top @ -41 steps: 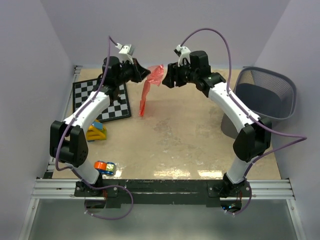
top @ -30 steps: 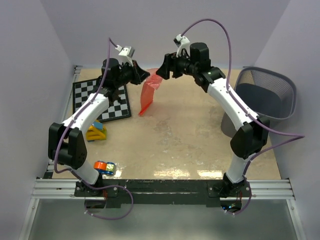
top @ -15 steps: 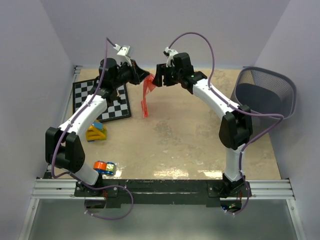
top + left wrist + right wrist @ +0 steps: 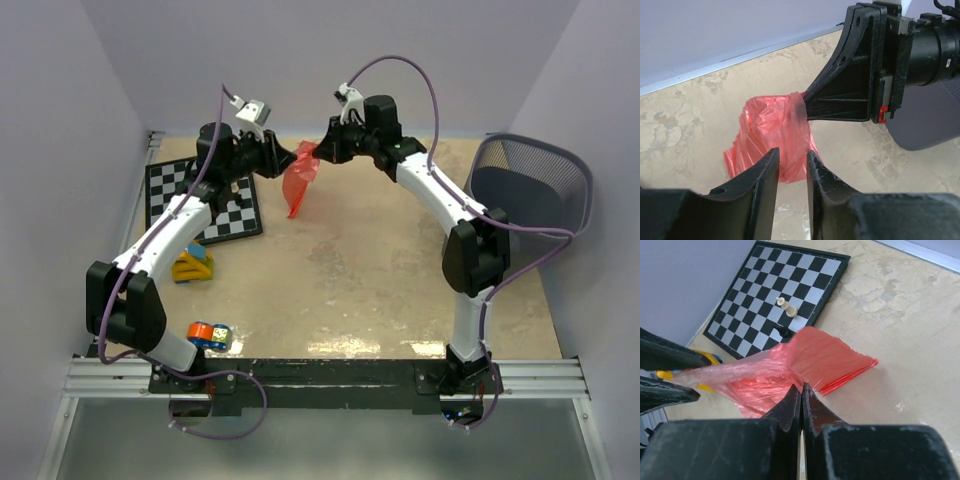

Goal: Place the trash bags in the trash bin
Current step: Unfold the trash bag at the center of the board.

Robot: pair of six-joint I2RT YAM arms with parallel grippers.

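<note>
The trash bag (image 4: 300, 180), thin red-orange crinkled film, hangs bunched above the far middle of the table between my two grippers. My right gripper (image 4: 316, 153) is shut on its upper edge; in the right wrist view the jaws (image 4: 801, 386) meet on the film (image 4: 825, 357). My left gripper (image 4: 289, 156) is just left of the bag with its jaws apart (image 4: 790, 152). A stretched strand of film (image 4: 715, 371) still reaches toward its fingertips (image 4: 670, 392). The bag (image 4: 767, 132) hangs above the tabletop. The dark mesh trash bin (image 4: 530, 190) stands at the far right, apart from both arms.
A chessboard (image 4: 200, 200) lies at the far left, with small pieces (image 4: 786, 307) standing on it. A yellow and blue toy (image 4: 192, 265) sits near the left arm, and an orange and blue object (image 4: 208, 335) near the front left. Walls close in the sides.
The right gripper has closed on the bag's top. The left jaws, shut on the bag before, have parted. The bag has shifted slightly to the right.
</note>
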